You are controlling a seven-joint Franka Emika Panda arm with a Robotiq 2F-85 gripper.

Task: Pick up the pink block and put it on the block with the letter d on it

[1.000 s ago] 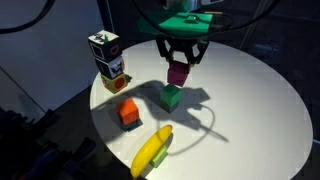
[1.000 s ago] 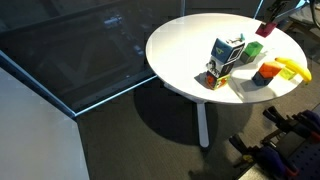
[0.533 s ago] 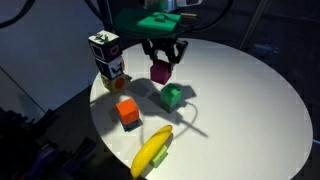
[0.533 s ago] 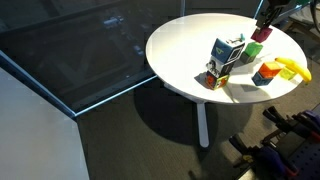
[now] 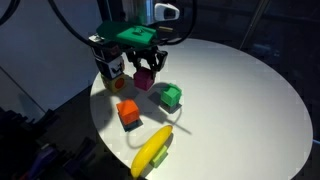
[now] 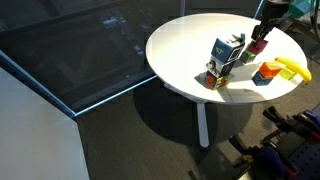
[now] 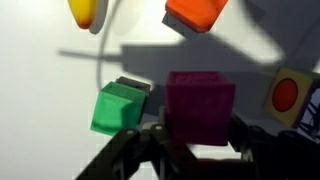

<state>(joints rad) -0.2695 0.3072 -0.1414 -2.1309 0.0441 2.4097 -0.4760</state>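
Observation:
My gripper (image 5: 143,66) is shut on the pink block (image 5: 144,80) and holds it well above the white round table (image 5: 240,100), between the green cube (image 5: 171,96) and a stack of three printed cubes. The top cube of the stack (image 5: 104,47) has black edges and white panels and looks like the block with the letter d, though no letter is readable. In the wrist view the pink block (image 7: 200,105) sits between my fingers (image 7: 198,138). It also shows in an exterior view (image 6: 258,46), right of the top printed cube (image 6: 230,48).
The lowest printed cube (image 5: 116,69) shows a red dot (image 7: 288,95). An orange-red cube (image 5: 128,113) and a banana (image 5: 152,150) lie nearer the table's front edge. The green cube (image 7: 120,108) is close beside the pink block.
My gripper has carried the pink block from above the green cube towards the stack of printed cubes.

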